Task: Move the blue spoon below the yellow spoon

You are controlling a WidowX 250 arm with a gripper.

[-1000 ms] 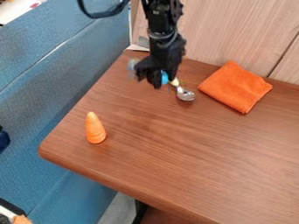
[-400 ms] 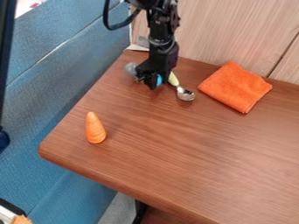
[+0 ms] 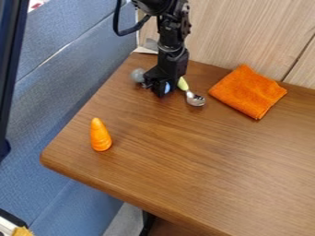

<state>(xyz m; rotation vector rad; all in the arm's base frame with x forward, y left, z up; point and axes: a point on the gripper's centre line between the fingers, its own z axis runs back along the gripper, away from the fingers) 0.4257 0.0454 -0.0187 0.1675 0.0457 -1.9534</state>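
The blue spoon [image 3: 167, 87] is partly behind the claw [image 3: 158, 90].

On one desk [image 3: 203, 161], four things of three kinds, one blue spoon [image 3: 167, 87] and one yellow spoon [image 3: 195, 99], so two spoons, one orange cloth [image 3: 248, 91], one orange carrot [image 3: 100, 136]

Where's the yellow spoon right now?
In the camera view, the yellow spoon lies on the wooden table in the upper middle, just right of the gripper in the picture and left of the folded orange cloth.
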